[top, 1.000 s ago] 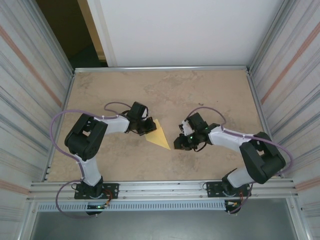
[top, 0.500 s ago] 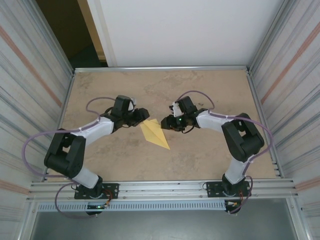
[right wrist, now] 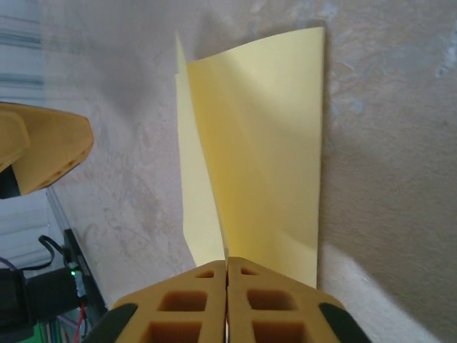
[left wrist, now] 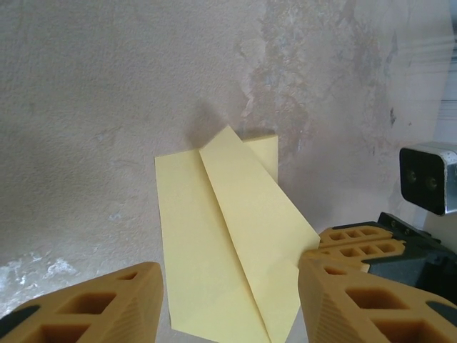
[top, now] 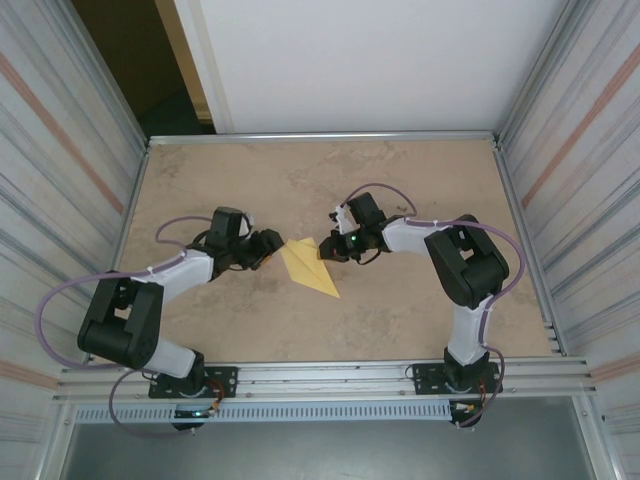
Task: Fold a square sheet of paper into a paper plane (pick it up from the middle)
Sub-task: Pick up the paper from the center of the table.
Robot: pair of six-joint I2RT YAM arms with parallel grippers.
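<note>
The thin, pale-yellow, sharply creased paper plane (top: 308, 266) lies near the middle of the mottled beige, stone-textured table (top: 420, 330). It is a narrow wedge with its tip pointing toward the near right, and one smooth flap is lifted along a straight fold. The right gripper (right wrist: 227, 261), its hollow-celled orange plastic fingers pressed flat together, pinches the paper's edge at the crease. The left gripper (left wrist: 228, 304) hovers just beside the opposite edge, its matching blocky fingers (left wrist: 93, 304) standing apart.
</note>
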